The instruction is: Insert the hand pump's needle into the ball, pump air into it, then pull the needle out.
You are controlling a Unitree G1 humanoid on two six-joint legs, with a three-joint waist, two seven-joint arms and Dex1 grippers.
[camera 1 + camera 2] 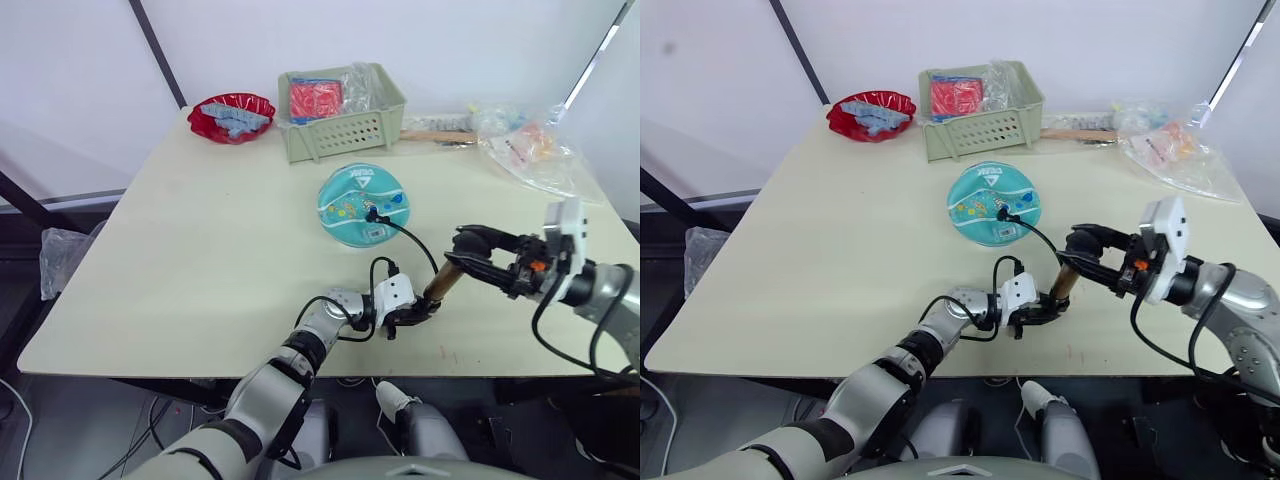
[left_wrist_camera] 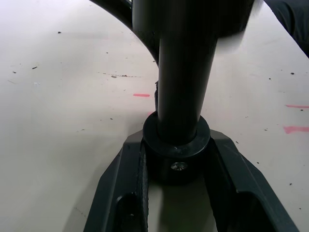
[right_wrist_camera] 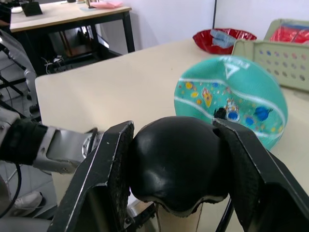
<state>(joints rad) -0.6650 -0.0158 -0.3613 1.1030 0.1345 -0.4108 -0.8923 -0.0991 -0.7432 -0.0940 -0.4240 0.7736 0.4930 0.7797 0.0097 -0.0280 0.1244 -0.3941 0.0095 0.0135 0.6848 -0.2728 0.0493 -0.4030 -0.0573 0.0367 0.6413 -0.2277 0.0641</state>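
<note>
The teal ball with cartoon prints lies mid-table and looks somewhat flattened. A thin black hose runs from the ball to the hand pump, which stands tilted near the front edge. The needle's black fitting sits against the ball's top; the pin itself is hidden. My left gripper is shut on the pump's black bottom cap. My right gripper is shut on the black handle at the pump's upper end, with the ball behind it.
A green basket with red packets stands at the back, a red bowl to its left. Clear plastic bags and a wooden piece lie at the back right. The table's front edge is close below my hands.
</note>
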